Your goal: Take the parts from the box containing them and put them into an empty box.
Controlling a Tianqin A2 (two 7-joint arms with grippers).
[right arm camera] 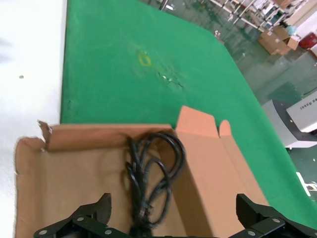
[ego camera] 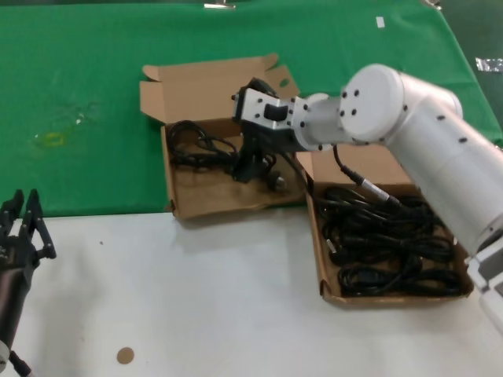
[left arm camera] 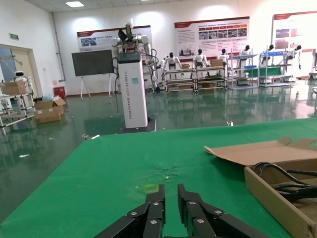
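Observation:
The larger box [ego camera: 321, 271] on the right is full of black cables [ego camera: 385, 243]. To its left lies the smaller box [ego camera: 212, 198] with the wavy lid [ego camera: 204, 86]; a coiled cable [ego camera: 196, 141] rests inside it. My right gripper [ego camera: 253, 166] hangs over that box's right half, above the other end of that cable. In the right wrist view the gripper [right arm camera: 173, 201] is wide open, with the cable [right arm camera: 148, 173] lying loose on the box floor [right arm camera: 74, 183] between and beyond the fingers. My left gripper [ego camera: 20, 228] is parked at the near left, its fingers [left arm camera: 157, 206] close together on nothing.
A green cloth [ego camera: 78, 94] covers the far half of the table, with a yellow mark [ego camera: 47, 140] on it. The near half is white tabletop [ego camera: 196, 298] with a small brown disc [ego camera: 125, 355]. The smaller box's wall [left arm camera: 277, 198] shows in the left wrist view.

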